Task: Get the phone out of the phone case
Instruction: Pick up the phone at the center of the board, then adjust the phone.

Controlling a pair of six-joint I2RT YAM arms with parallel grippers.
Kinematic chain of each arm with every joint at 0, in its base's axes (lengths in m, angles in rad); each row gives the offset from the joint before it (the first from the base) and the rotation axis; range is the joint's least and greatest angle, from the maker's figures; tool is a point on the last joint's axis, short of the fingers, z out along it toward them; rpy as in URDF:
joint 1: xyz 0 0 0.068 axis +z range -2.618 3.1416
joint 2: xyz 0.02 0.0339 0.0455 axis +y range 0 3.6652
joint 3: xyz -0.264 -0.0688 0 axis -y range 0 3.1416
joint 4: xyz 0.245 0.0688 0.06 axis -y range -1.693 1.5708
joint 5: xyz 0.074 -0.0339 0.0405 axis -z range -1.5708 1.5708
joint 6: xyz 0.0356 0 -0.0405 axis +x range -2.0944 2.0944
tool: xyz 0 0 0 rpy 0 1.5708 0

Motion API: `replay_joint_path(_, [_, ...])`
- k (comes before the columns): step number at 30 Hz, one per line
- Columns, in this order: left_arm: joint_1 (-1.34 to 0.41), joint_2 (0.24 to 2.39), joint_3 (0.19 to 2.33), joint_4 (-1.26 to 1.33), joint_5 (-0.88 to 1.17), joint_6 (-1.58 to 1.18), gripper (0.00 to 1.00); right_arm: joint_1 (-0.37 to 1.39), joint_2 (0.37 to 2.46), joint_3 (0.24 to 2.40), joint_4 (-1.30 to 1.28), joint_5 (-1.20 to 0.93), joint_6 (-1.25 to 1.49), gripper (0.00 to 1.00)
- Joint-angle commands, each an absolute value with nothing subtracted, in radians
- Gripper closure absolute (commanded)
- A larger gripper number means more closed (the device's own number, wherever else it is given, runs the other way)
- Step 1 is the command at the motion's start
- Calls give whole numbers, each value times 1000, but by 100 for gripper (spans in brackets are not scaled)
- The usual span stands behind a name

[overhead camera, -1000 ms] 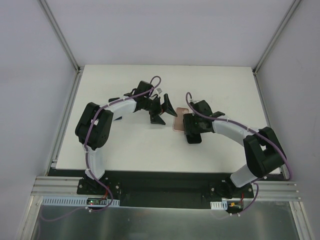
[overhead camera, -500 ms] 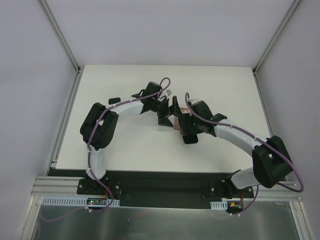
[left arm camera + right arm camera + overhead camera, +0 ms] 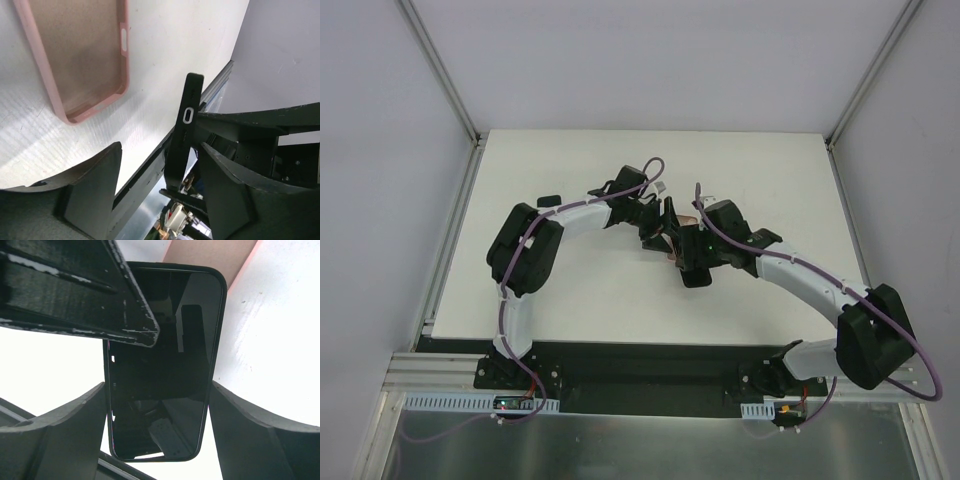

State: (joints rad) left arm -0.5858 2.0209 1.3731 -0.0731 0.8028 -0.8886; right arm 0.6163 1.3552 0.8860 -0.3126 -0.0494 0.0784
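Note:
The phone [image 3: 160, 385], black with a glossy face, is lifted off the table, and my right gripper [image 3: 157, 385] is shut on its two long edges. The phone case [image 3: 85, 55], salmon-pink, lies hollow side up on the white table with nothing in it; it also shows as phone case [image 3: 210, 252] beyond the phone. My left gripper [image 3: 160, 147] is open around the phone [image 3: 184, 135], seen edge-on. The phone sits near its right finger, with a gap to the left finger. From above, both grippers meet over the phone case [image 3: 671, 251].
A small black piece [image 3: 548, 200] lies on the table [image 3: 570, 290] behind the left arm. White walls and metal posts close in the left, back and right. A black rail [image 3: 650, 360] with the arm bases runs along the near edge.
My left gripper has come rightwards to meet the right one, and its jaws have narrowed around the phone. The right gripper has shifted slightly left, still holding the phone.

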Motion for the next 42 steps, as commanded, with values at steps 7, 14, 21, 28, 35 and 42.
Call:
replay_joint_path(7, [-620,2037,1439,-3,856,-897,85,623,1330,902,-290,-83,95,99])
replay_joint_path(14, [-608,2014,1399,23,861,-899,100,615,1350,936,-322,-77,98,51])
replay_joint_path(21, [-529,1962,1356,63,894,-908,100,543,1177,913,-371,-130,106,4])
replay_joint_path(28, [-489,1899,1325,118,943,-942,100,364,1032,845,-429,-271,118,4])
replay_joint_path(35, [-465,1801,1255,250,1000,-1014,100,302,1023,756,-361,-377,178,4])
replay_joint_path(42, [-451,1735,1210,298,1012,-1037,100,281,1048,756,-308,-417,222,4])
